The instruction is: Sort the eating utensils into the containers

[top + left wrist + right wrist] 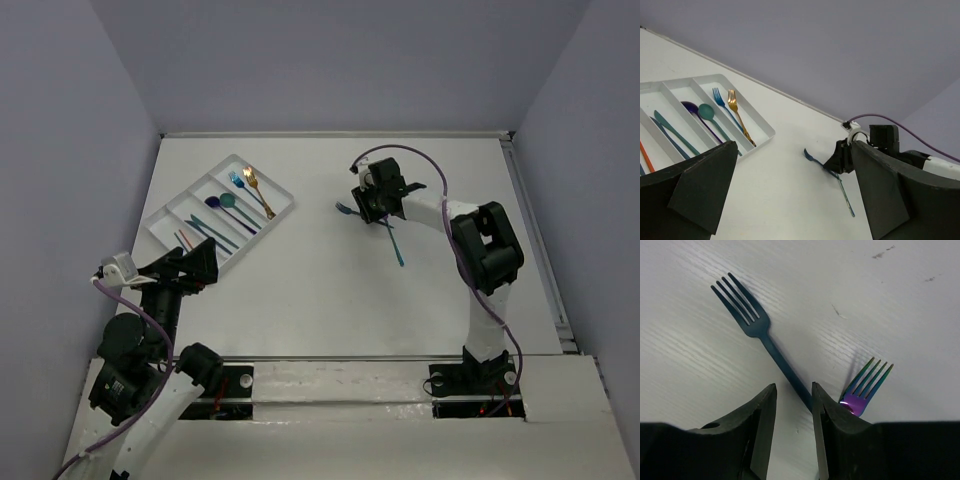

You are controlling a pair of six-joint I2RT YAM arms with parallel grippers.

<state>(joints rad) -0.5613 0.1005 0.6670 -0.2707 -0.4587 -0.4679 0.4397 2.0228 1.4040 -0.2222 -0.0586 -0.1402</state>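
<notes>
My right jaws stood slightly spread astride the handle of the dark fork [747, 320] on the surface [890, 300], with a purple fork [865, 385] just to their right. I judged this the pickup step; next needed a pinch, then a lift toward the tray [165, 217].

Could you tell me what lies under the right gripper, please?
A navy fork, its handle between the right gripper's fingers, and a purple fork's tines; the fingers hide the rest of both handles.

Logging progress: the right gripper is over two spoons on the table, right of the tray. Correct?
No, not spoons: the right wrist view shows tines. The right gripper is over a dark blue fork and a purple fork on the table, right of the tray.
</notes>
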